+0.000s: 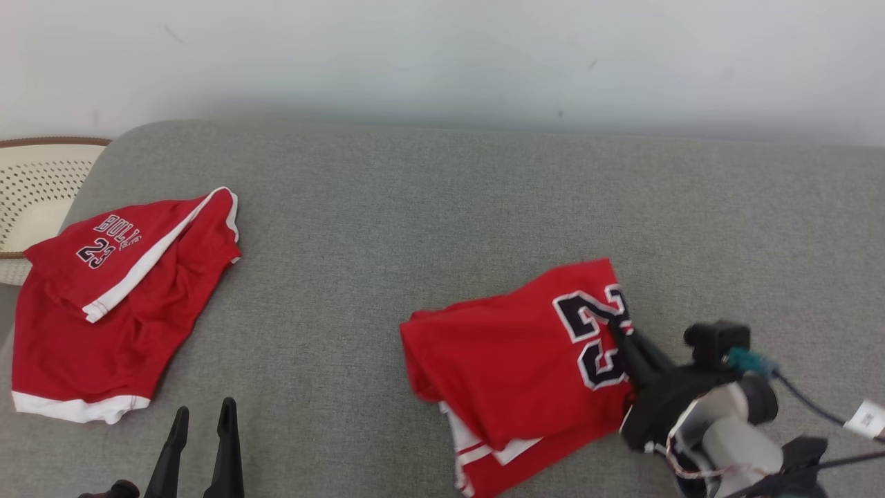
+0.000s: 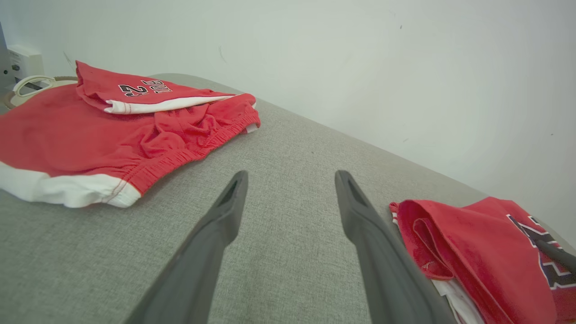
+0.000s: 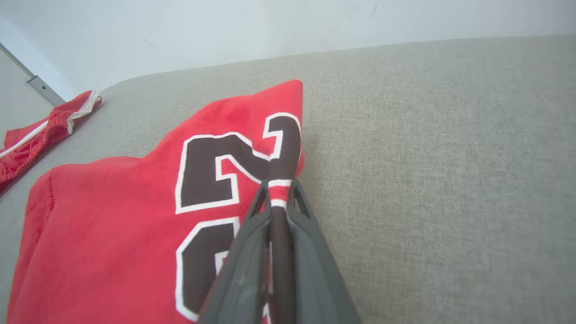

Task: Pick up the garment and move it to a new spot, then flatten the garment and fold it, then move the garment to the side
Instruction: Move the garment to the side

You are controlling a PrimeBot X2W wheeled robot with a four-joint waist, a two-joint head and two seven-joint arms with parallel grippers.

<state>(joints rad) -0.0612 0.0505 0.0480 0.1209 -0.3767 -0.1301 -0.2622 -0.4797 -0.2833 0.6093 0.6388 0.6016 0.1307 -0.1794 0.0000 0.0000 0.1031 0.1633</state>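
Folded red number-23 jersey lying right of centre on the grey fabric surface; right gripper closed tight on its right-hand edge, a fold of cloth clamped between the fingers; left gripper at the lower left, fingers spread wide, holding nothing, well apart from the jersey; red Bulls shorts at the far left, just beside a cream perforated basket.

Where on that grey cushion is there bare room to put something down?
The widest bare stretch of cushion lies between the red shorts and the folded jersey, back to the wall. More lies behind and right of the jersey. Crowded: the left edge, shorts by the basket.
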